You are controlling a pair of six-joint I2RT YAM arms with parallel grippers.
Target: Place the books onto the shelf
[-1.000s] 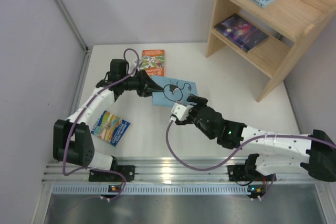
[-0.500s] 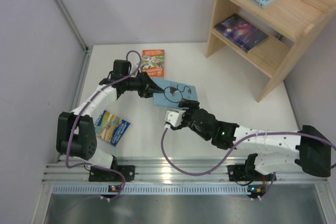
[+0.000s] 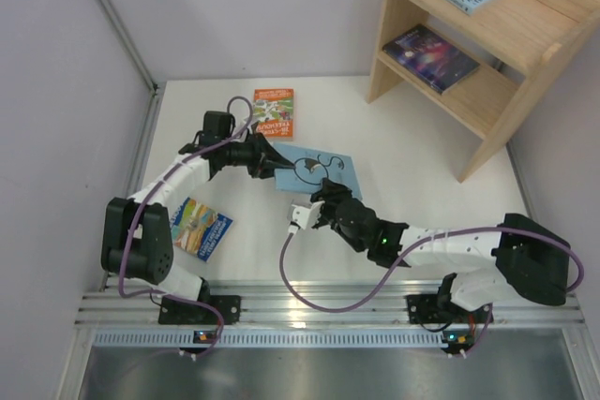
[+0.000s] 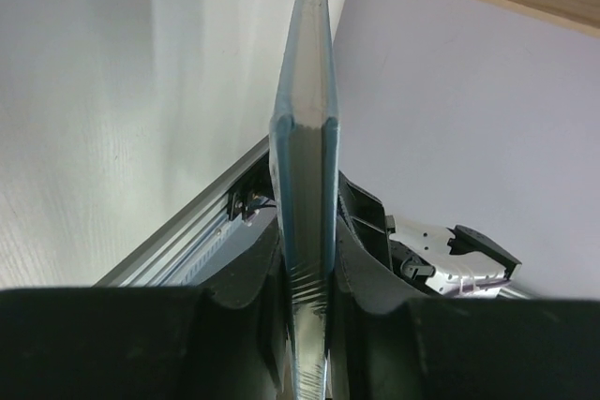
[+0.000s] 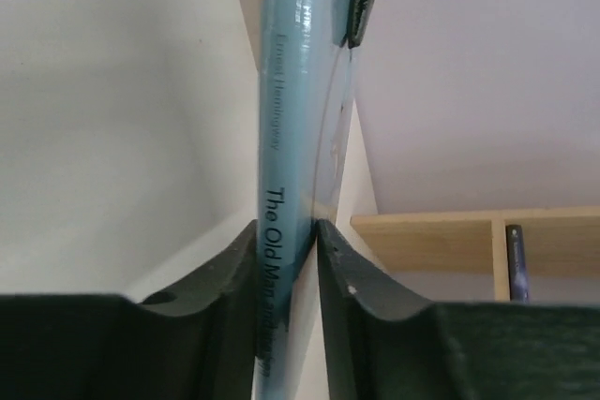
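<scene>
My top camera sits high at the near edge, looking down over the whole table (image 3: 412, 185) to the shelf (image 3: 539, 11) at far right. My left wrist camera is pressed close, edge-on to the light-blue book (image 4: 305, 185). My right wrist camera faces that same book's spine equally close, with the shelf behind. All three views share the book.
</scene>
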